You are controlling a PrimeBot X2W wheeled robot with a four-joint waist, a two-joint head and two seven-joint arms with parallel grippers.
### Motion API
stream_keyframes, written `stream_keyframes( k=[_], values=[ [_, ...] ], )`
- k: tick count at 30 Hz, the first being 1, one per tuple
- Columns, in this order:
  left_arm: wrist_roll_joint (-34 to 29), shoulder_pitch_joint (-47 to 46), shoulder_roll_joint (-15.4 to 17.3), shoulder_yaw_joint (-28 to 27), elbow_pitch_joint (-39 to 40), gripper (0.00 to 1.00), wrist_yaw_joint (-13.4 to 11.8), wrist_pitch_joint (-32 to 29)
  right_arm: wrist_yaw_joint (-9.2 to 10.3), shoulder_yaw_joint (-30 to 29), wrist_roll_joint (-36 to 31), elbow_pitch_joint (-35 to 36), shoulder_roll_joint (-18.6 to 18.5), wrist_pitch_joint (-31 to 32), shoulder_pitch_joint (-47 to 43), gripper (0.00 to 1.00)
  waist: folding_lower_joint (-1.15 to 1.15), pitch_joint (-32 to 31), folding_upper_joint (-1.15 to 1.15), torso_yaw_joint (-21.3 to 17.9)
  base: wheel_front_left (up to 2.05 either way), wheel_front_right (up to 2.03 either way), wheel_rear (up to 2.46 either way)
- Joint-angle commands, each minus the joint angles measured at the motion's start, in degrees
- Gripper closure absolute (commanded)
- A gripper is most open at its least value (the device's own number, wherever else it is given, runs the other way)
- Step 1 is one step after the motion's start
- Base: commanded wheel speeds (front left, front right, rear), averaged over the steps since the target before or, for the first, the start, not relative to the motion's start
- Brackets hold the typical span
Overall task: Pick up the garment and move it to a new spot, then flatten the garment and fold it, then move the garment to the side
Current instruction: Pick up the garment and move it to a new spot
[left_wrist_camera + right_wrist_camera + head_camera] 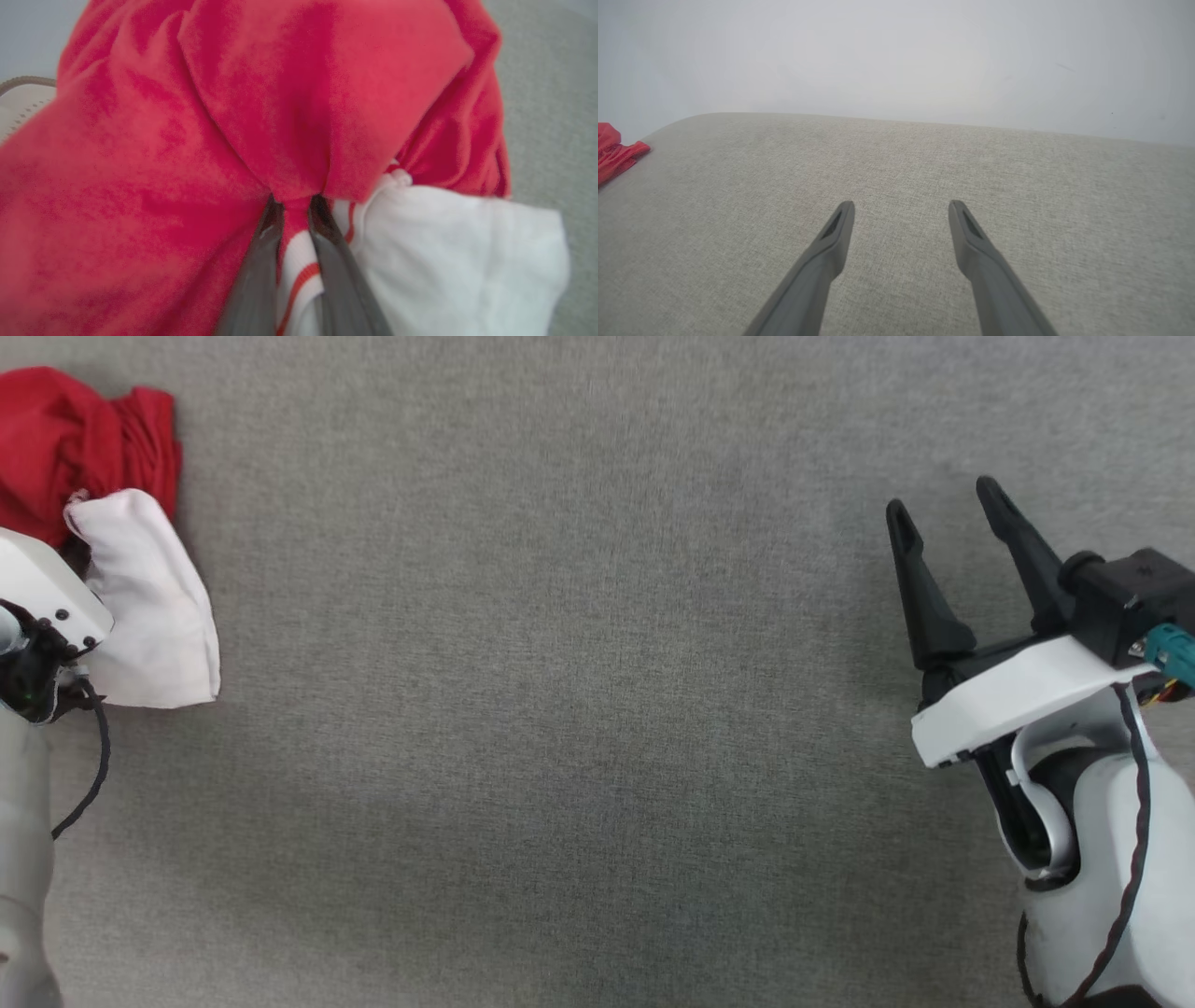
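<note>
The garment (84,439) lies bunched at the far left of the grey surface, a red body with a white sleeve (149,597) folded over its near side. In the left wrist view my left gripper (296,201) is shut on a fold of the garment (299,102). Red cloth and striped trim (299,275) are pinched between the two dark fingers. In the head view the pale left wrist (42,607) covers those fingers. My right gripper (943,497) hovers open at the far right, nothing between its fingers. It also shows open as the right gripper (901,205), with a red corner of the garment (614,156) far to its left.
A grey woven fabric surface (579,709) stretches between the two arms. Its far edge (896,122) meets a pale wall in the right wrist view. A black cable (93,775) hangs from the left wrist.
</note>
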State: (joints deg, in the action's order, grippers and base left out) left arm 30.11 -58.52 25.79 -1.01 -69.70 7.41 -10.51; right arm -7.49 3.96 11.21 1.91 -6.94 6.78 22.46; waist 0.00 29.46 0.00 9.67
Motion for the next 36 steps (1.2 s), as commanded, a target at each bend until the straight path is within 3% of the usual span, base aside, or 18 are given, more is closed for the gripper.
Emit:
stream_keyframes(
  k=[1,16,27,36],
  values=[
    [-0.59,1.02,0.90,0.92,1.09,1.00,-0.08,1.07,0.00,-0.10,0.42,-0.25,0.32,-0.70,-0.74,0.00,0.00,-1.56,0.00,0.15,0.00,0.00,0.00],
    [4.01,5.18,11.69,12.75,18.99,1.00,-0.03,8.93,0.00,-2.46,2.40,-4.38,2.03,-4.43,-5.31,0.00,0.00,-13.79,0.00,1.23,0.00,0.00,0.00],
    [6.26,8.57,17.55,16.42,34.88,1.00,-0.07,3.55,0.00,-3.57,3.62,-5.21,2.42,-5.74,-7.53,0.00,0.00,-19.27,0.00,0.78,0.00,0.00,0.00],
    [8.03,15.63,20.18,16.76,56.36,1.00,-4.22,-5.18,0.00,-5.34,4.29,-5.01,2.57,-6.86,-8.87,0.00,0.00,-20.42,0.00,-4.37,0.00,0.00,0.00]
  ],
)
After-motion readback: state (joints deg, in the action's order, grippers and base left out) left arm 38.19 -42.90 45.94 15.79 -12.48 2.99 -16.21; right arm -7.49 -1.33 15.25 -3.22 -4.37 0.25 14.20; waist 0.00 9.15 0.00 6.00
